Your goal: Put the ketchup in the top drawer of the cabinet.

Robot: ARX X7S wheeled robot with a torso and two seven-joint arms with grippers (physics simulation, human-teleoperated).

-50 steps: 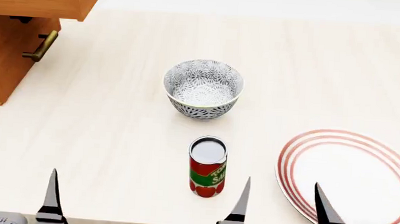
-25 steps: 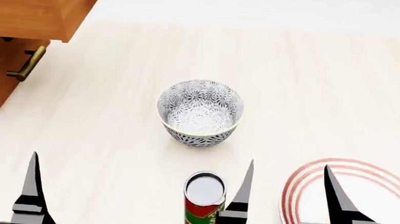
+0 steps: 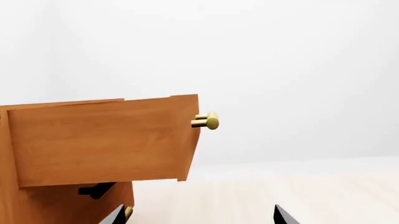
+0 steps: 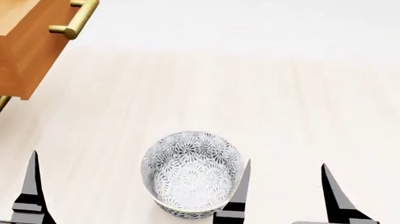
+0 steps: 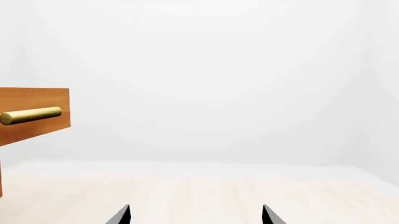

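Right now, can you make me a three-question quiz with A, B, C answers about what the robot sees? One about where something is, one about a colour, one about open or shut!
1. Where is the grey-patterned round bowl in the head view?
A. inside the drawer
B. on the pale wooden table, close beside the right gripper
C. on top of the cabinet

2. What colour is the bar handle on the honey-brown wooden top drawer?
A. brass yellow
B. blue
C. black

3. How is the top drawer?
A. pulled out
B. pushed fully shut
C. taken off and lying on the table

Answers:
1. B, the bowl stands on the table right next to the right gripper's inner finger.
2. A, the bar looks golden in all three views.
3. A, the head view looks down into its open inside.
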